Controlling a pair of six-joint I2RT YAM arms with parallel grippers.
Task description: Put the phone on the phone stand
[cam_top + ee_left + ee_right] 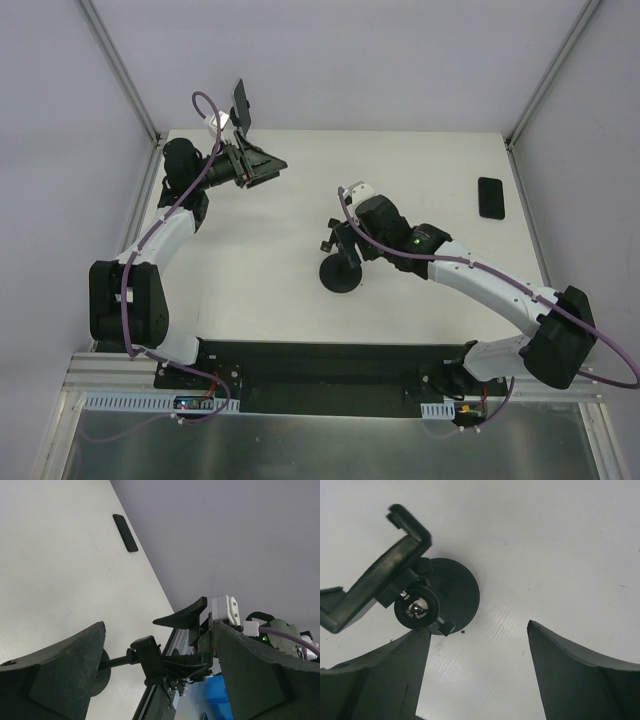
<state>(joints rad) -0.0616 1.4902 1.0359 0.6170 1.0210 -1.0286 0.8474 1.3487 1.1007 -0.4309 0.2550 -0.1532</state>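
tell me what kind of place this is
Most likely a robotics lab test cell. A white table is boxed in by plain panels on metal posts, the left arm and right arm are mounted on a rail at its near edge, and the props are a phone and phone stand.

Bright, even overhead light, faint soft shadows on white table (pixel 260 290), small glint on stand (pixel 417 607), close fingers (pixel 580 675) slightly soft.
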